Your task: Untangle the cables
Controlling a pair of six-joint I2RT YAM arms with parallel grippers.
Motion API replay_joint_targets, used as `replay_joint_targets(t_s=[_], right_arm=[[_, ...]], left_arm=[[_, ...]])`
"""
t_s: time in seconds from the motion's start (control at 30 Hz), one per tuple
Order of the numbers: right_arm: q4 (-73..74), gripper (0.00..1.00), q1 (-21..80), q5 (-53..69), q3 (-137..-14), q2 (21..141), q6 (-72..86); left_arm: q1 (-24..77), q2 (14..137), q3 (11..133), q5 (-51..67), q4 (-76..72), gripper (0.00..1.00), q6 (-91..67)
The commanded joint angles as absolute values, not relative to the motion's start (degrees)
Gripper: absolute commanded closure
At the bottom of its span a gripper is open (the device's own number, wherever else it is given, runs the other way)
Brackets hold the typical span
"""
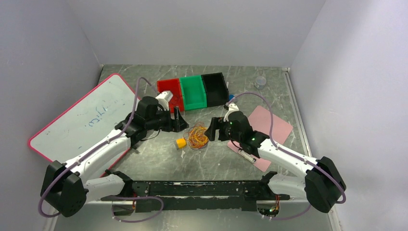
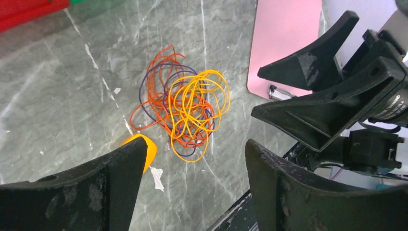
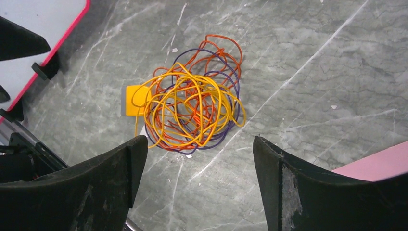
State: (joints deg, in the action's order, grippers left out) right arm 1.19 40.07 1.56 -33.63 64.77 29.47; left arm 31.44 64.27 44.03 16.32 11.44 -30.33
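**Top view.** Nearest the lens, the black rail (image 1: 202, 188) carries both my arm bases at the near table (image 1: 216, 163) edge. My left arm (image 1: 103, 153) reaches forward and inward, and my right arm (image 1: 284, 155) mirrors it. The left gripper (image 1: 181, 121) and right gripper (image 1: 212, 130) face each other, each with jaws apart and holding nothing. The cables (image 1: 197, 136) lie on the table between the two, touching neither. A yellow piece (image 1: 181, 143) sits just left of the tangle. A row of red, green and black bins (image 1: 194, 92) stands behind. A whiteboard (image 1: 82, 120) bounds the left side and a pink sheet (image 1: 272, 124) the right.

**Left wrist view.** My fingers (image 2: 120, 185) frame the bottom edge, spread wide. The tangle lies ahead, centred on the gap and apart from both tips. The left finger partly hides the yellow piece. The right gripper's spread fingers enter from the right, over the pink sheet's edge.

**Right wrist view.** Both fingers stand wide apart at the bottom. The tangle lies ahead, slightly left of centre, with orange, yellow and dark purple loops overlapping. The yellow piece lies at its left side. The whiteboard corner shows upper left and the pink sheet lower right.
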Motion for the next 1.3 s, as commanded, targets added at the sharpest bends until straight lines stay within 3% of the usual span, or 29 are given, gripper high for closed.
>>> replay_joint_targets(t_s=[0.0,0.2,0.67,1.07,1.27], right_arm=[[1.98,0.18,39.93,0.05,-33.7,65.62,30.22],[3.1,0.25,39.98,-1.58,-33.62,65.69,31.46],[3.07,0.28,39.98,-1.06,-33.57,65.8,31.84],[3.08,0.28,39.92,-0.7,-33.25,65.55,32.17],[2.99,0.28,39.98,-0.62,-33.21,65.52,32.27]], left_arm=[[34.28,67.27,43.36,14.03,8.0,0.22,-28.56],[38.0,73.14,45.26,11.51,7.54,0.32,-26.34],[39.13,80.45,46.88,12.06,4.24,0.61,-23.62],[39.19,85.47,48.43,13.86,2.32,0.67,-22.28],[39.2,86.84,48.61,15.11,1.78,0.84,-22.13]])
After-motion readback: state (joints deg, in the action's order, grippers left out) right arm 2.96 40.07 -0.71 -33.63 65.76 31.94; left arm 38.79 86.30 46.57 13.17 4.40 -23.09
